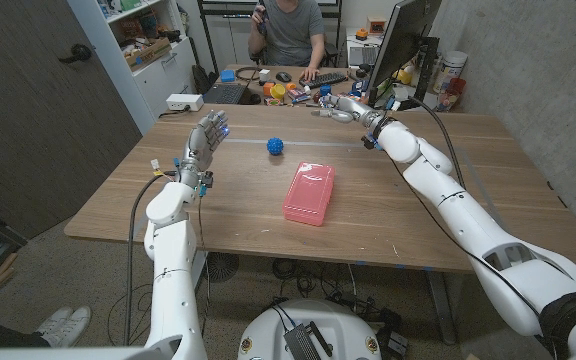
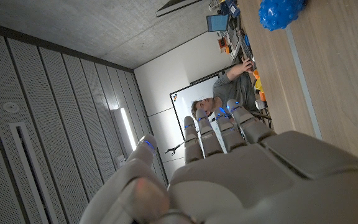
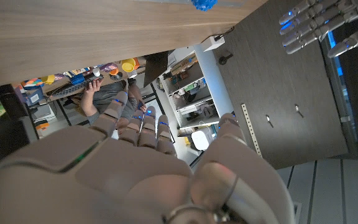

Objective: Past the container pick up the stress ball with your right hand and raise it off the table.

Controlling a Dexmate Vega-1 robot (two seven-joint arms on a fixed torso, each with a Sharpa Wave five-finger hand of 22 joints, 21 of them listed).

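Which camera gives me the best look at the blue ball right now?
The head view: the whole ball sits on the bare table beyond the pink container, with the right hand off to its side. The left wrist view catches the ball cut off at the frame edge; the right wrist view shows a sliver.

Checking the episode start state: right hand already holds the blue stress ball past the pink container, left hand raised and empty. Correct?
Not quite. In the head view the blue stress ball lies on the table, untouched; the right hand is off to its side near the far edge, fingers extended and holding nothing. The rest stands: the ball is past the pink container, and the left hand is raised and empty.
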